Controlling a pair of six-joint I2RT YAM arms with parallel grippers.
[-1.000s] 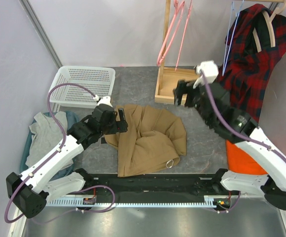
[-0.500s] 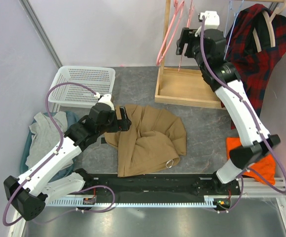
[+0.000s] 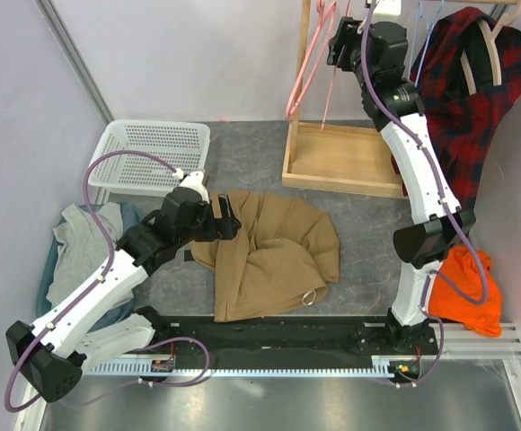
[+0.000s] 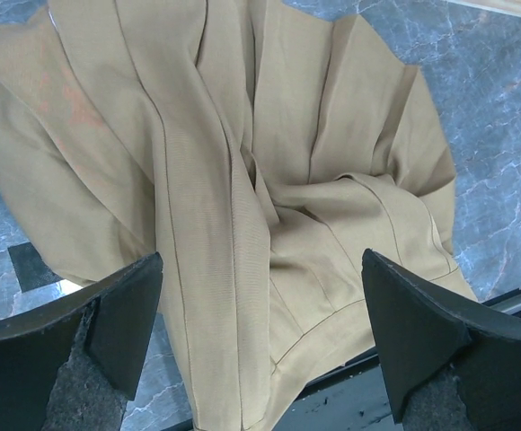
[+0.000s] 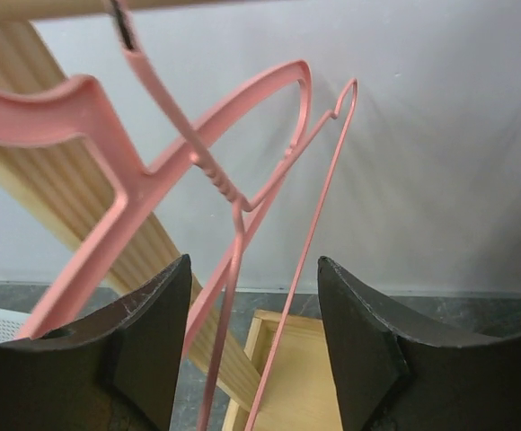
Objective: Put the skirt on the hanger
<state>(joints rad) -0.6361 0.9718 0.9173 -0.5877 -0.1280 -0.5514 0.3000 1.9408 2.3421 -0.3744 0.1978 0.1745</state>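
Tan cloth, soft and floppy: skirt (image 4: 242, 180) crumpled mid-table, probably best pinched at a thick fold. Left gripper (image 4: 260, 269) wide open above it, empty. Right gripper (image 5: 253, 265) far right, jaws apart around pink hanger (image 5: 317, 211), not gripping

The skirt (image 3: 274, 251) lies on the table (image 3: 368, 242), basket (image 3: 153, 153) behind-left of it, hanger (image 5: 305, 242) hung behind-right.

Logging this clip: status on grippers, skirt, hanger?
Left gripper jaws open over skirt. Right gripper jaws open astride pink hanger, not clamped. Nothing blocking.
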